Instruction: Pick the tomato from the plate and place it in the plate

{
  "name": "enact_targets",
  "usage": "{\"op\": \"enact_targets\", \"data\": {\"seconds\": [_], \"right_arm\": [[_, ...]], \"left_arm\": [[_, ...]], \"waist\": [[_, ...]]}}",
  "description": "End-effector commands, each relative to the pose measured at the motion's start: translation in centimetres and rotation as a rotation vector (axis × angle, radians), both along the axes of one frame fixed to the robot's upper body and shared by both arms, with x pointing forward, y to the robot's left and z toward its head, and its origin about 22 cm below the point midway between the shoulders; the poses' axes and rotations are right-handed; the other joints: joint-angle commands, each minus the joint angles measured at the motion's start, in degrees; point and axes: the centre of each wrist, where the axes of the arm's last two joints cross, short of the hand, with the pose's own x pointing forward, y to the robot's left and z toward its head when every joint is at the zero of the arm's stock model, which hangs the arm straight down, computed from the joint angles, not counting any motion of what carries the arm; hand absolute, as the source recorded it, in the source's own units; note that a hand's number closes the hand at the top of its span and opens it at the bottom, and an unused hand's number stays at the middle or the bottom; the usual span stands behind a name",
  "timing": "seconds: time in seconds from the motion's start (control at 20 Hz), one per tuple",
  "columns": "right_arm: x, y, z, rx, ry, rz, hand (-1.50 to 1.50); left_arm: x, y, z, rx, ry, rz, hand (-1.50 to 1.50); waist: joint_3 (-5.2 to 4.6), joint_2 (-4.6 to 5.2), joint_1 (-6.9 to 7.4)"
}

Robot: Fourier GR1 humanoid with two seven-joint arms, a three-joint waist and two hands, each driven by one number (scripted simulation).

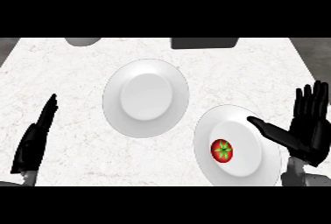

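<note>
The bench (58, 87) is a pale, faintly veined marble-like top, its corners cut off by darker grey floor at far left and far right. At its far edge sit a grey rounded object (82, 41) and a dark flat block (204, 42). An empty white plate (146, 98) lies centre; a second plate (238, 145) near right holds the tomato (222, 150). The right hand (311, 127) is released, fingers straight, thumb over that plate's rim. The left hand (33, 138) rests near left, fingers straight.
</note>
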Motion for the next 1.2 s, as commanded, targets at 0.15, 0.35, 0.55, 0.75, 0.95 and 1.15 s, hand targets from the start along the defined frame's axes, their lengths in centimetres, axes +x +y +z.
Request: {"op": "enact_targets", "data": {"seconds": [0.15, 0.35, 0.55, 0.75, 0.95, 1.15], "right_arm": [[-6.4, 5.8, 1.2, 0.109, -0.134, -0.319, -1.5], [-12.0, 9.2, 2.9, 0.059, -0.093, -0.216, -1.5], [-15.5, 7.0, 0.7, -0.147, 0.158, -0.072, -1.5], [-16.4, 5.1, 2.2, -0.273, 0.323, -0.035, -1.5], [-15.9, 3.9, 5.4, -0.302, 0.434, -0.01, -1.5], [-15.4, 2.7, 7.4, -0.367, 0.58, 0.027, -1.5]], "left_arm": [[-2.1, 2.3, -0.2, 0.029, 0.027, 0.003, 0.0], [-2.6, 2.3, -0.2, 0.013, 0.014, -0.012, 0.0], [-3.2, 2.1, -1.0, 0.021, 0.01, -0.012, 0.0], [-2.8, 3.1, 0.3, 0.027, 0.024, -0.036, 0.0], [-2.1, 1.3, -0.9, 0.01, -0.008, -0.033, 0.0], [-1.6, 1.1, -0.5, 0.021, 0.001, -0.04, 0.0]], "waist": [[0.32, -0.03, 0.76], [0.24, 0.52, 1.39], [0.14, 0.78, 1.72], [-0.01, 1.26, 3.01], [0.03, 1.49, 3.19], [0.12, 1.45, 3.25]]}}
